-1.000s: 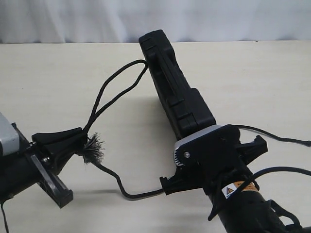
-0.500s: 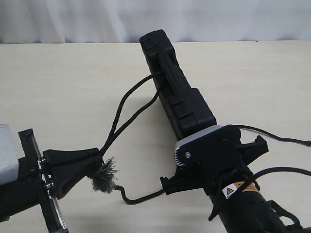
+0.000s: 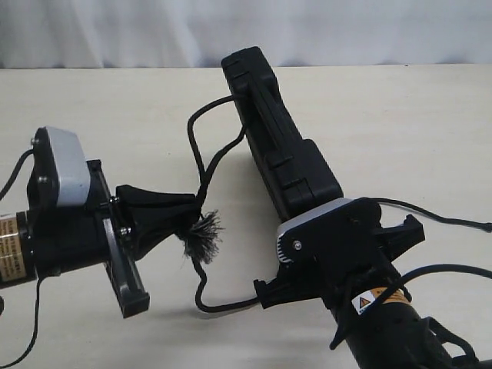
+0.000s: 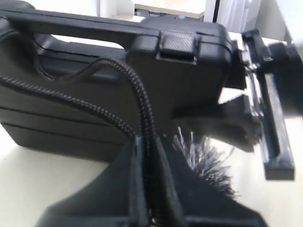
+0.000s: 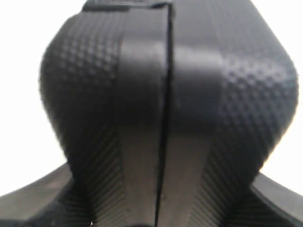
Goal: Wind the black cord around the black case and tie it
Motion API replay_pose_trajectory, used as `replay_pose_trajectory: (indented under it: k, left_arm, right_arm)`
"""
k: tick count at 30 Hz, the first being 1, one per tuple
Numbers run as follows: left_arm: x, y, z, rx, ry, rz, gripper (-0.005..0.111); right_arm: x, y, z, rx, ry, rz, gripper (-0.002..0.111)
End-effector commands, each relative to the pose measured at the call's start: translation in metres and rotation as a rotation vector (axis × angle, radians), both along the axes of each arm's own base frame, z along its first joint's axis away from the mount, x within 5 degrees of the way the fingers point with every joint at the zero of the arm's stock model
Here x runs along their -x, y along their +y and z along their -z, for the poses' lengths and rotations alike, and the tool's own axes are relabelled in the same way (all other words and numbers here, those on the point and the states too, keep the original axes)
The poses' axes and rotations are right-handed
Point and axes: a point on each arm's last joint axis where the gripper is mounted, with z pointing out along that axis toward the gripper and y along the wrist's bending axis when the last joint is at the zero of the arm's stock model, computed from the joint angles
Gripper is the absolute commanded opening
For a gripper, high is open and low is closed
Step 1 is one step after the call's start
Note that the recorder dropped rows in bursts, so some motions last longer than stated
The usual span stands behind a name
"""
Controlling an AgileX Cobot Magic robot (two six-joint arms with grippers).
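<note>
CASE [image 3: 284, 154]: stands on edge on table [image 3: 92, 115], centre-right | RIGHT GRIPPER [image 3: 327, 223]: clamps the case's near end | LEFT GRIPPER [image 3: 188, 211]: jaws narrow, pinching 2 strands of cord [image 3: 201, 146] just beside tuft [image 3: 201, 234] | CORD: loops from case side to left gripper; tail curves over table toward right gripper

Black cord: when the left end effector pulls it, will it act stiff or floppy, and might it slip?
Probably floppy: the black cord curves loosely between the black case and the left end effector, so it should follow a pull. Its braided surface likely resists slipping in that grip. The frayed tuft could snag.
</note>
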Motion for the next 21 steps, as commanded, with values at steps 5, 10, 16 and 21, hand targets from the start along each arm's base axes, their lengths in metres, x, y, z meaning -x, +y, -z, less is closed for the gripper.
replay_pose_trajectory:
  k: [5, 10, 16, 21]
  left_arm:
    - [-0.003, 0.001, 0.008, -0.083, 0.173, -0.044, 0.0]
    - [0.007, -0.004, 0.009, -0.045, 0.329, 0.033, 0.0]
    - [0.019, -0.007, -0.002, -0.003, 0.322, 0.159, 0.0]
    - [0.027, -0.006, -0.019, 0.036, 0.239, 0.209, 0.0]
  right_arm:
    - [0.001, -0.004, 0.008, 0.029, 0.056, 0.01, 0.004]
    - [0.001, -0.004, 0.008, 0.029, 0.056, 0.01, 0.004]
    - [0.001, -0.004, 0.008, 0.029, 0.056, 0.01, 0.004]
    - [0.002, -0.004, 0.009, 0.029, 0.063, 0.006, 0.004]
